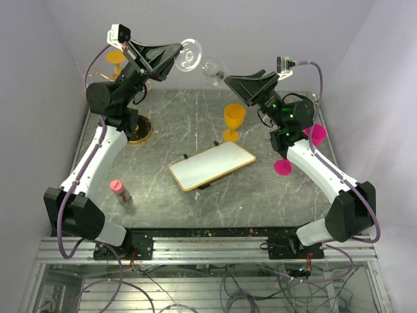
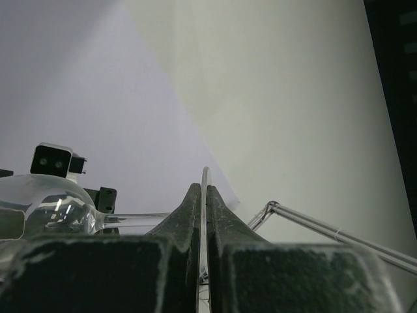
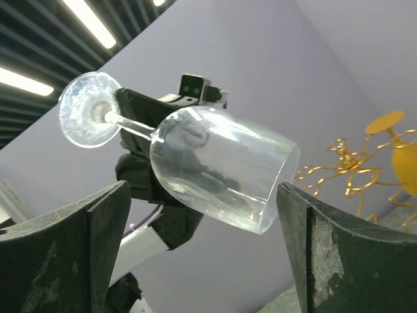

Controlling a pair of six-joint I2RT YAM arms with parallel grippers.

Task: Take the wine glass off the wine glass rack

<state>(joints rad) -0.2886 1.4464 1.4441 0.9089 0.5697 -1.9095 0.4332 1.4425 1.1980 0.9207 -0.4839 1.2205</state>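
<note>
My left gripper (image 1: 176,53) is shut on the round foot of a clear wine glass (image 1: 202,63) and holds it sideways, high above the table. In the left wrist view the foot's edge stands pinched between my closed fingers (image 2: 193,202), with the bowl (image 2: 45,208) off to the left. My right gripper (image 1: 229,82) is open, level with the glass's bowl. In the right wrist view the bowl (image 3: 221,169) hangs just beyond and between the two spread fingers without touching them. The gold wine glass rack (image 1: 124,75) stands at the far left behind my left arm, its curled arms also showing in the right wrist view (image 3: 342,166).
The rack's round base (image 1: 139,132) sits by the left arm, and an orange glass (image 1: 116,57) hangs on it. A yellow goblet (image 1: 234,120), a white board (image 1: 212,165), two pink glasses (image 1: 282,166) and a pink-capped bottle (image 1: 119,189) are on the table.
</note>
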